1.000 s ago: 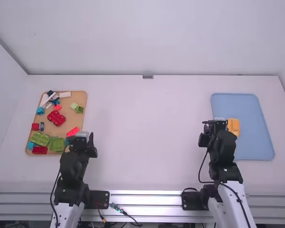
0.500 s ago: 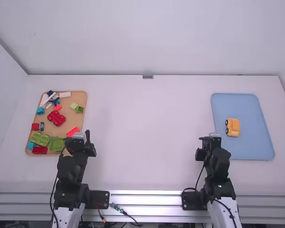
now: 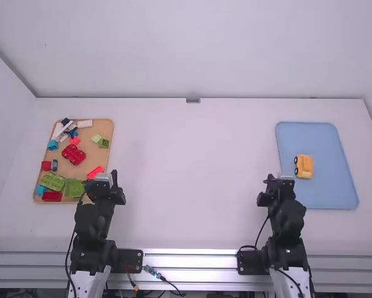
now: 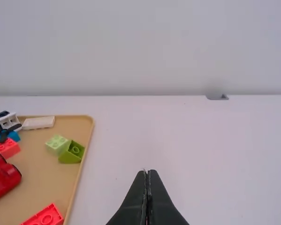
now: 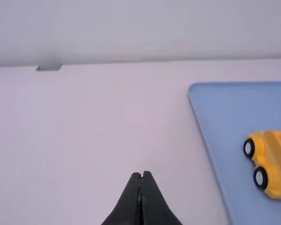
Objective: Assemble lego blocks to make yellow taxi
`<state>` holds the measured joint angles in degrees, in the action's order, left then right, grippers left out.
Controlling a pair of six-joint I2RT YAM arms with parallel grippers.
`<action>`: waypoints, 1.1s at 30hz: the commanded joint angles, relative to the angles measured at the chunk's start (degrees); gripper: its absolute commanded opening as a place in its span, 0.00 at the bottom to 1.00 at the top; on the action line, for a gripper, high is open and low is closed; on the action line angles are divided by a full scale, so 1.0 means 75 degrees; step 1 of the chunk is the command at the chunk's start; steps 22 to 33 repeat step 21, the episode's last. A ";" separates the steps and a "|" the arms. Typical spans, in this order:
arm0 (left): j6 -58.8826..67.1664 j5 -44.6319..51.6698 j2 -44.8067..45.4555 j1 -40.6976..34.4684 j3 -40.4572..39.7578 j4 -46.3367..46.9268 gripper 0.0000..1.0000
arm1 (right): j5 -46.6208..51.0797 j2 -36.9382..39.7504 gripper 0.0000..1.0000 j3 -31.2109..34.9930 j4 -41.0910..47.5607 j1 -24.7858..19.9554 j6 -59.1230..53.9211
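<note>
The yellow car (image 3: 303,166) with black wheels rests on the blue tray (image 3: 335,136); in the right wrist view the car (image 5: 273,161) lies on the tray's left part. My right gripper (image 3: 277,178) is just outside the tray's left edge, apart from the car; its fingers (image 5: 140,174) are shut on nothing. At the right edge of the brown tray (image 3: 95,127) is my left gripper (image 3: 102,177), with nothing in it; seen from its wrist, the left gripper (image 4: 148,172) is shut.
Loose blocks fill the brown tray: a red wheeled base (image 3: 73,154), green bricks (image 3: 52,181), a white brick (image 3: 84,123), a red brick (image 4: 45,216) and several others. A grey piece (image 3: 193,100) is fixed at the table's back edge.
My right gripper has moved back toward its base and off the tray's edge beside the yellow car, then slightly forward again. The left one has shifted slightly. The car stays put.
</note>
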<state>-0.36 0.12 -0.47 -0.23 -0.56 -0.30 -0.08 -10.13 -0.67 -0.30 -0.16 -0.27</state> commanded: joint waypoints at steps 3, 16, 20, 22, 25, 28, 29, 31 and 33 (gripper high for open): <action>0.0048 -0.0016 0.0063 0.0031 0.0074 0.0039 0.00 | 0.0010 0.0418 0.00 0.0089 0.0039 0.0022 0.0036; 0.0048 -0.0016 0.0063 0.0031 0.0074 0.0039 0.00 | 0.0010 0.1351 0.00 0.0089 0.0039 0.0022 0.0036; 0.0048 -0.0016 0.0063 0.0031 0.0074 0.0039 0.00 | 0.0010 0.1351 0.00 0.0089 0.0039 0.0022 0.0036; 0.0048 -0.0016 0.0063 0.0031 0.0074 0.0039 0.00 | 0.0010 0.1351 0.00 0.0089 0.0039 0.0022 0.0036; 0.0048 -0.0016 0.0063 0.0031 0.0074 0.0039 0.00 | 0.0010 0.1351 0.00 0.0089 0.0039 0.0022 0.0036; 0.0048 -0.0016 0.0063 0.0031 0.0074 0.0039 0.00 | 0.0010 0.1351 0.00 0.0089 0.0039 0.0022 0.0036; 0.0048 -0.0016 0.0063 0.0031 0.0074 0.0039 0.00 | 0.0010 0.1351 0.00 0.0089 0.0039 0.0022 0.0036; 0.0048 -0.0016 0.0063 0.0031 0.0074 0.0039 0.00 | 0.0010 0.1351 0.00 0.0089 0.0039 0.0022 0.0036; 0.0048 -0.0016 0.0063 0.0031 0.0074 0.0039 0.00 | 0.0010 0.1351 0.00 0.0089 0.0039 0.0022 0.0036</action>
